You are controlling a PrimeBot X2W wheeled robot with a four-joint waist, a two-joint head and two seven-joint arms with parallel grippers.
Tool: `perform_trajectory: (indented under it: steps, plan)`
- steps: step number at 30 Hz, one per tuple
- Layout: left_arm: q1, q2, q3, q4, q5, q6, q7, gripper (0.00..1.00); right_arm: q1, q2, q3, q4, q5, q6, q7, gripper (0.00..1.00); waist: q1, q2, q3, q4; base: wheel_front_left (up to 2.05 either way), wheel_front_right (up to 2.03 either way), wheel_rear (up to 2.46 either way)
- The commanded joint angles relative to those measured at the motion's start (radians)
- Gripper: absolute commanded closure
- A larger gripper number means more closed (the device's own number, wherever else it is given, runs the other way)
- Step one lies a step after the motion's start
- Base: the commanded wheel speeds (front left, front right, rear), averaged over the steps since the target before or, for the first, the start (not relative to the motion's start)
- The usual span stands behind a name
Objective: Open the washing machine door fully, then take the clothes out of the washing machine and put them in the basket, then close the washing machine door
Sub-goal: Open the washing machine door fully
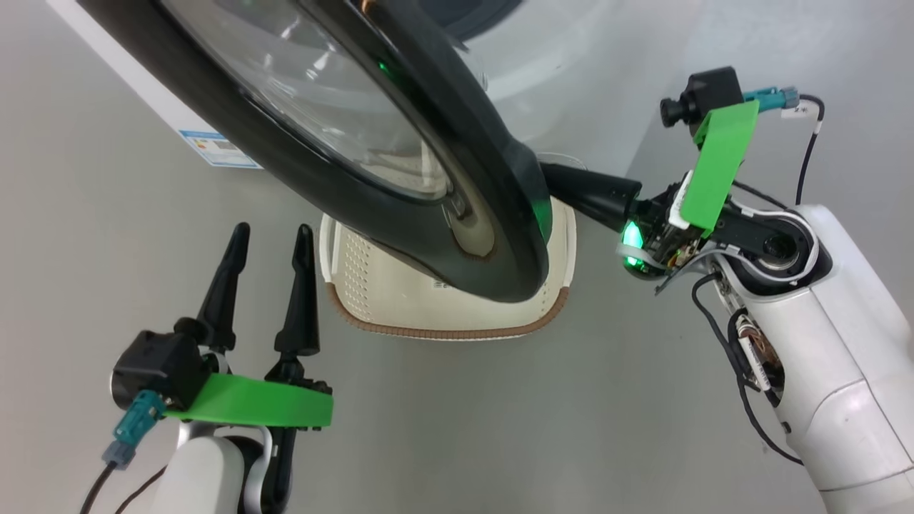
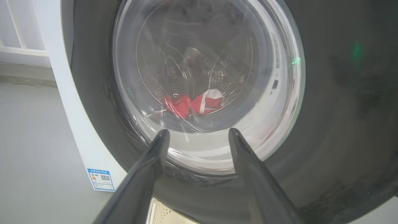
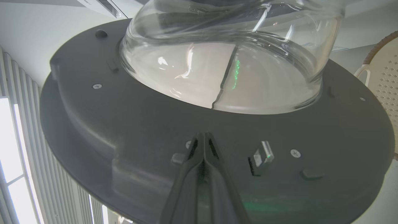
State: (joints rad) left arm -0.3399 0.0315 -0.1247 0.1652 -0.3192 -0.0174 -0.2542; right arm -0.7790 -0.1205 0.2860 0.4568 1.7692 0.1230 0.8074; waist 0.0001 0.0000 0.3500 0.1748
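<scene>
Grey floor (image 1: 107, 250) all round, pretty plain room, with slatted window blinds at the left edge of the right wrist view.

So, the right gripper (image 3: 202, 137) has its two dark fingers pressed flat together, nothing between them. In the right wrist view, bottom middle, the tips sit right at the matte grey inner face of the washing machine door (image 1: 500, 185), just left of a small metal latch (image 3: 261, 157). Can't say for sure they actually touch it. In the head view those fingers come in from the right and disappear behind the door's edge.

The left gripper (image 1: 273, 230) is at the lower left of the head view, fingers spread wide, holding nothing, hanging over bare floor. Its wrist view looks straight at the door's front.

The door stands swung partway out from the washing machine (image 1: 571, 78), running from the upper left of the head view down to the middle. Its glass bowl (image 3: 224, 71) bulges across the top of the right wrist view.

The clothes (image 2: 205, 104) are a red and white heap low in the steel drum, seen through the glass at the centre of the left wrist view.

The basket (image 1: 371, 300) sits on the floor in the middle of the head view, partly hidden by the door's lower rim. A blue sticker (image 1: 218, 148) is on the machine's corner, upper left.
</scene>
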Motion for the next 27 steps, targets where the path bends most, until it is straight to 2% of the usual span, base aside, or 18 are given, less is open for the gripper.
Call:
perform_trajectory:
  steps: [1,27]
  plan:
    - [0.013,0.019,0.031,-0.020,-0.004,0.005,-0.008,0.00,0.018,0.024,0.020,-0.030,0.006,0.008,0.010,1.00,0.0000,0.0000,-0.019,0.017,0.00,0.00,0.00]
    - [0.088,0.019,0.022,0.009,-0.011,0.002,-0.008,0.00,0.167,0.033,0.087,-0.051,0.034,0.008,0.044,1.00,0.0000,0.0000,-0.170,0.134,0.00,0.00,0.00]
